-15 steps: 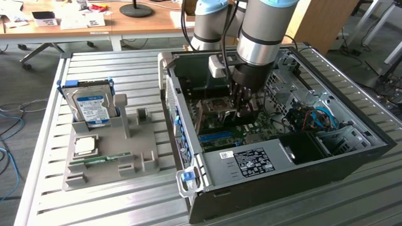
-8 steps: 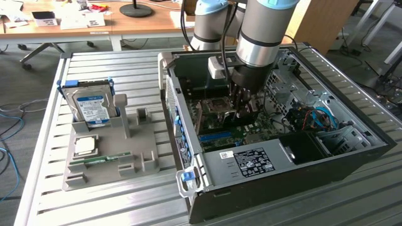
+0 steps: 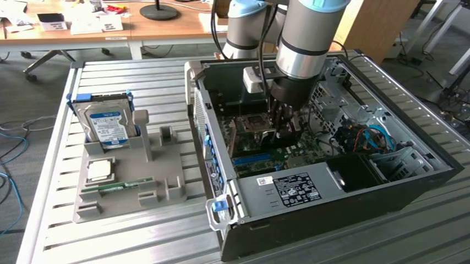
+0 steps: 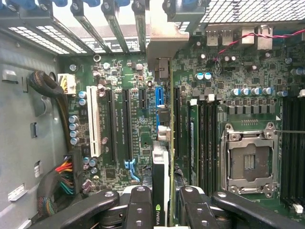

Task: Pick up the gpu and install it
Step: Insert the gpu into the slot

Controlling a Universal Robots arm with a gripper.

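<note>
1. My tool [image 4: 162,202] is down inside the open computer case [image 3: 294,190], which lies on the slatted bench [image 3: 147,242].
2. Its fingers [image 4: 139,210] are closed tight on the gpu [image 4: 160,167], one on each face.
3. The gpu stands on edge over the motherboard [image 4: 128,71], in line with the long expansion slots, its bracket end at the case's rear openings.
4. I cannot tell whether it is seated in a slot.
5. Well apart, at the exterior view's left, a hard drive [image 3: 105,124] stands in a grey holder [image 3: 158,165].

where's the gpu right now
In the wrist view the gpu stands on edge in the gripper, inside the computer case, over the motherboard, between the blue slot and the cpu socket.
</note>
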